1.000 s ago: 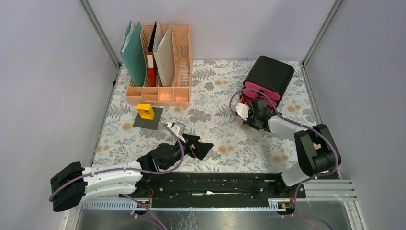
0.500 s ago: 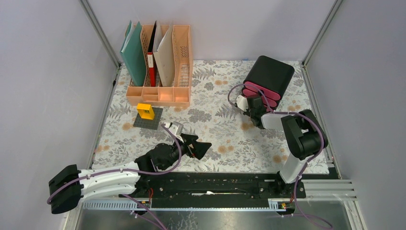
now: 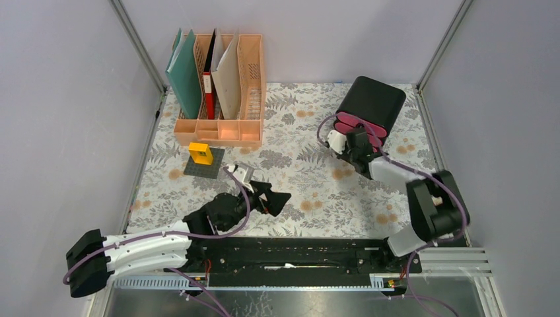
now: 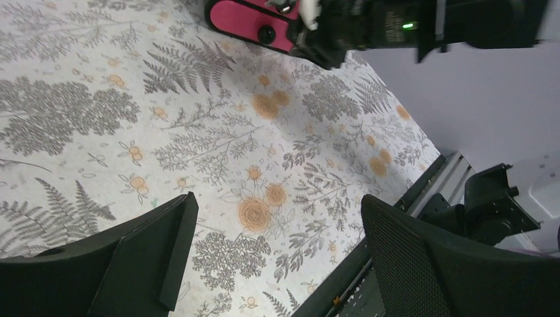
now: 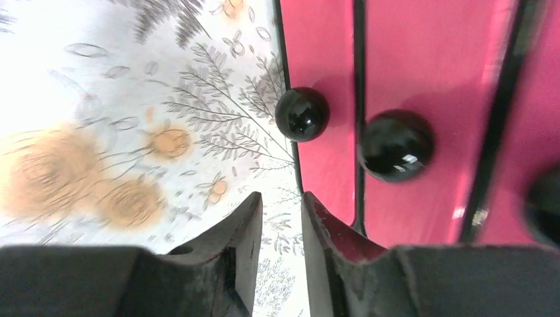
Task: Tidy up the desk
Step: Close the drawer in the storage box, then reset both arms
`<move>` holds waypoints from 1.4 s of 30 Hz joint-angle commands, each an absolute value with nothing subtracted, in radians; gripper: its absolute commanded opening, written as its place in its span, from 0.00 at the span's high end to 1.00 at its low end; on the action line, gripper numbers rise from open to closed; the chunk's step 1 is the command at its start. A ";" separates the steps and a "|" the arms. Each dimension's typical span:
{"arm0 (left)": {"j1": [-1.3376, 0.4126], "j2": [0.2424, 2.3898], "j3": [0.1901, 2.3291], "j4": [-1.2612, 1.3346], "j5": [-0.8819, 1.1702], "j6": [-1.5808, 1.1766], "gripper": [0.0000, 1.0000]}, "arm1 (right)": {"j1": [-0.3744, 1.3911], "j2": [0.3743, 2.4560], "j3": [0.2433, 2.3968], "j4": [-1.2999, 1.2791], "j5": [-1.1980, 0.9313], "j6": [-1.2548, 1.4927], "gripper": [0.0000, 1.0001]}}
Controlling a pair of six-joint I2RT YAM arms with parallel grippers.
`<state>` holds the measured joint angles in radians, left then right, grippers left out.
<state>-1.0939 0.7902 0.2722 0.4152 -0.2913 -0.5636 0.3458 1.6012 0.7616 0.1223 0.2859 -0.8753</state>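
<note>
The flat rectangular desk (image 3: 310,185) has a white cloth printed with grey fern leaves and tan-orange flowers. The plain walls (image 3: 66,132) around it are pale grey. The slotted plastic file rack (image 3: 251,79) is peach; in it stand a teal folder (image 3: 185,76), a red binder (image 3: 209,96) with a white label, and a beige folder (image 3: 230,82). A small block (image 3: 201,153) is yellow and the flat square plate (image 3: 198,168) under it is dark grey. The rounded drawer box (image 3: 373,99) is black, its drawer fronts (image 5: 422,59) are bright pink and the round knobs (image 5: 302,113) are glossy black. The left gripper (image 3: 276,198) and the right gripper (image 5: 280,201) are black; the cables (image 3: 231,228) are purple.
</note>
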 commanded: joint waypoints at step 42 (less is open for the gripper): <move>-0.417 0.988 1.033 0.040 0.414 -0.578 0.01 | 0.326 1.134 1.763 -0.896 -0.531 -0.463 0.00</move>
<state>-0.4206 1.0348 1.1023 -0.1474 0.3176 -0.5674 0.3328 1.0977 1.6745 -0.7498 -0.3676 -0.3660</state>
